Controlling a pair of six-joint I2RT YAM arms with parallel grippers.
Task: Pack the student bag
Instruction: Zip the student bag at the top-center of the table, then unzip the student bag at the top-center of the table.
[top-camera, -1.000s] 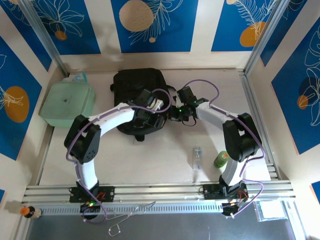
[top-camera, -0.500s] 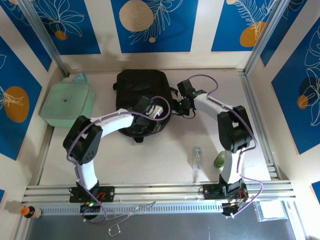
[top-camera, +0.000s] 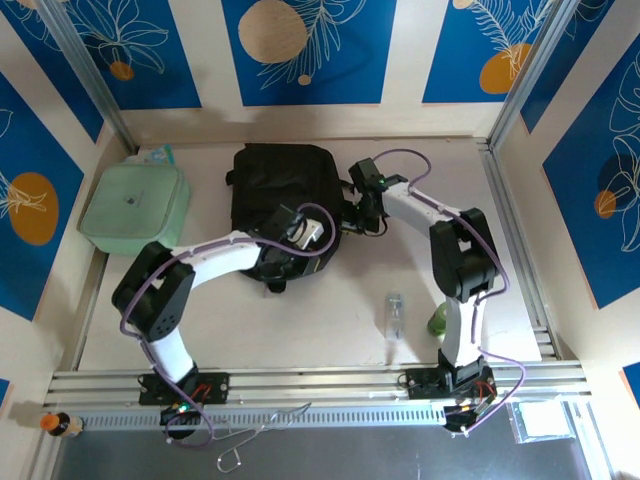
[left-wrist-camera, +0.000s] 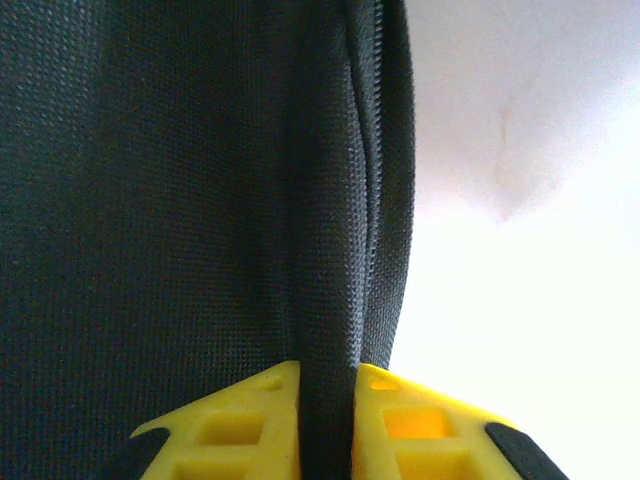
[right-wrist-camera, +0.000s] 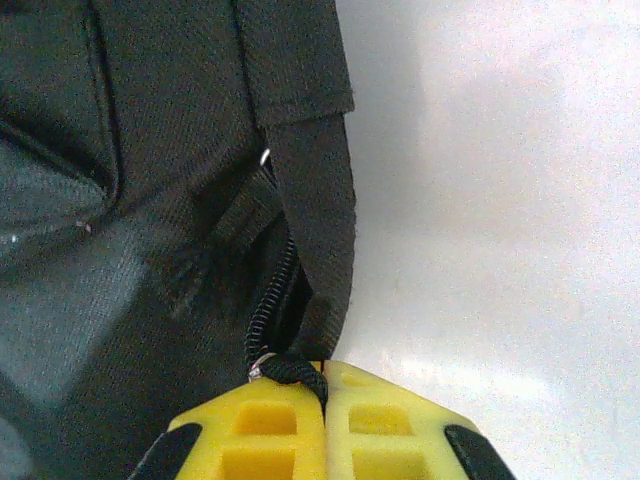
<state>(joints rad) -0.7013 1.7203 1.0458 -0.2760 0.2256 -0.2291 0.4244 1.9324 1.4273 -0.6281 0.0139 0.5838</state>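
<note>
Got student bag lying flat at far middle of bench; zip looks closed in left wrist view. Got left fingers pinched nearly shut on a fabric ridge beside the zip at the bag's near edge; got right fingers fully shut on the zip's black pull cord at the bag's right side. Judging step as opening the bag; anchor fabric with left, pull along the zip line with right, not upward; avoid dragging bag toward clear bottle.
</note>
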